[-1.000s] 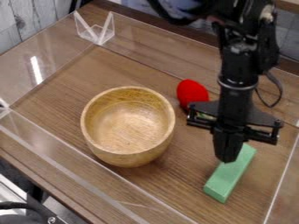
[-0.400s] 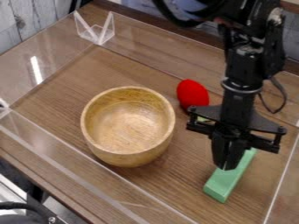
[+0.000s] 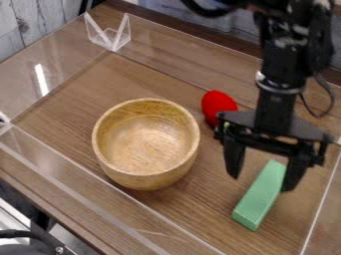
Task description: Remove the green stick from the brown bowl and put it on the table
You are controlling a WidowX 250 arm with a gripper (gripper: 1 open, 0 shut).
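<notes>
The green stick [image 3: 262,195] lies flat on the table [image 3: 147,90] at the right, close to the acrylic wall. My gripper [image 3: 268,162] hangs just above its far end, open, with one finger [image 3: 236,159] on the left of the stick and the other [image 3: 300,167] on the right. Neither finger grips the stick. The brown bowl [image 3: 147,141] stands empty to the left of the gripper.
A red strawberry-like toy [image 3: 218,103] sits behind the gripper, right of the bowl. Clear acrylic walls [image 3: 54,60] enclose the tabletop. A small clear bracket [image 3: 108,33] stands at the far left corner.
The gripper was shut just over the far end of the stick and has now opened wide, leaving it lying on the table. The arm has risen slightly.
</notes>
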